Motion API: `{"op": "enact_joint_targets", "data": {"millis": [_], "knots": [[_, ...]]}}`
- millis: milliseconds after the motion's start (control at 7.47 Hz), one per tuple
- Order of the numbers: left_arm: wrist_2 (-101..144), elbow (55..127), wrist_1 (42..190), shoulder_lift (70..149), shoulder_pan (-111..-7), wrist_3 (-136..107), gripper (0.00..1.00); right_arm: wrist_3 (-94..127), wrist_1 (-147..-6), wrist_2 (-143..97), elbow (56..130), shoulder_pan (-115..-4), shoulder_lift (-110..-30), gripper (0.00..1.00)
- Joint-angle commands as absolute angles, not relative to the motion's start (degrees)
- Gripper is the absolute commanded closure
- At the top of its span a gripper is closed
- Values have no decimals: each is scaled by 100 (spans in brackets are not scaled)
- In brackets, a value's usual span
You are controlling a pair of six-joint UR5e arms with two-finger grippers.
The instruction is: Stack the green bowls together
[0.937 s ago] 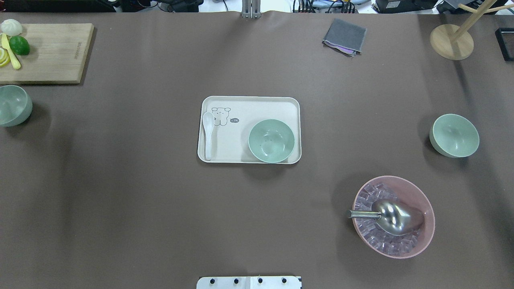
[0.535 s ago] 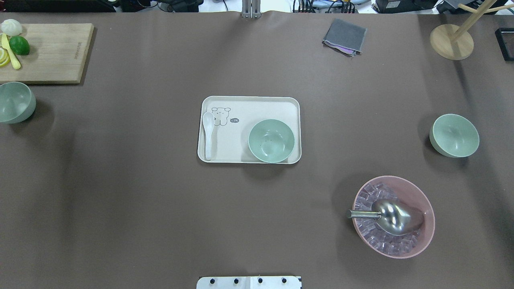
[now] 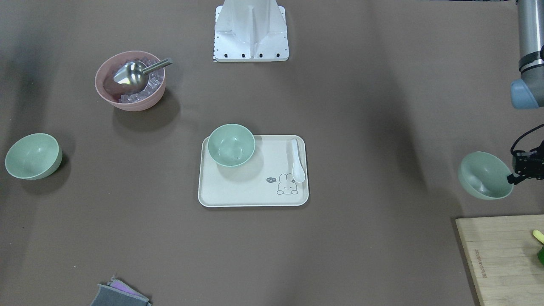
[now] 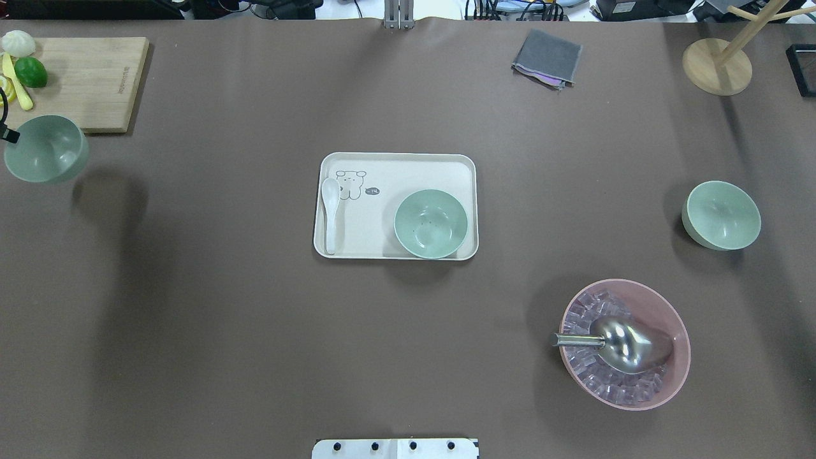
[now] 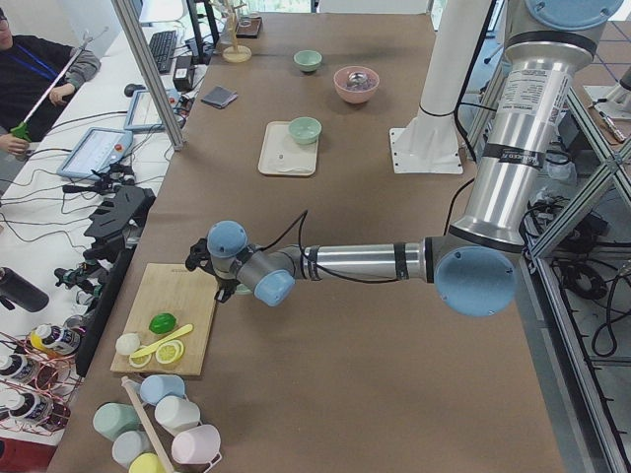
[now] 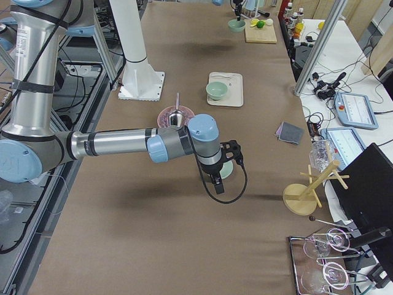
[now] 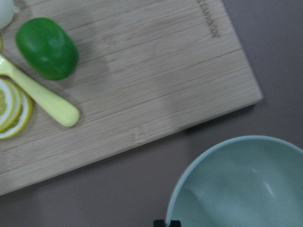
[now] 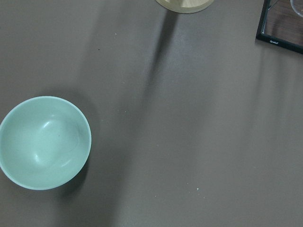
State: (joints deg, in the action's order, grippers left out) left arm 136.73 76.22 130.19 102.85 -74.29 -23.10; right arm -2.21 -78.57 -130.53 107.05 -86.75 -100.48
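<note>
Held green bowl: far left of the table, overlapping the near corner of the cutting board in the overhead view. It's tilted. Its shadow lies apart from it on the table cover, so it's up off the surface. My left gripper is clamped on its rim on the outer side and carries it. My left wrist cam shows the bowl's inside just beside the board's corner.

Tray green bowl: upright on the cream tray mid-table, in the tray corner nearest me on my right. A white spoon lies along the tray's left edge, apart from the bowl.

Right-side green bowl: sits on the table cover far right, by itself. My right wrist cam looks straight down at it, with the bowl in the lower left of that view. My right gripper hangs above it. Only the side view shows it, and its jaws are open.

The three bowls are well apart from each other.

Pink bowl with ice and a metal scoop is near the right-side bowl, closer to me. The lime is on the board's far left.
</note>
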Motion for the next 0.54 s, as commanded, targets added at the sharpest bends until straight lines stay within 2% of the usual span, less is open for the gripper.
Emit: {"op": "enact_joint_targets", "data": {"millis": [0, 402], "knots": [[13694, 8635, 12895, 10327, -6886, -3686, 100, -194, -7866, -13061, 10705, -8675, -10063, 0], [13213, 10313, 11634, 10624, -5831, -5146, 100, 701, -7857, -13087, 10740, -8675, -10081, 0]]}}
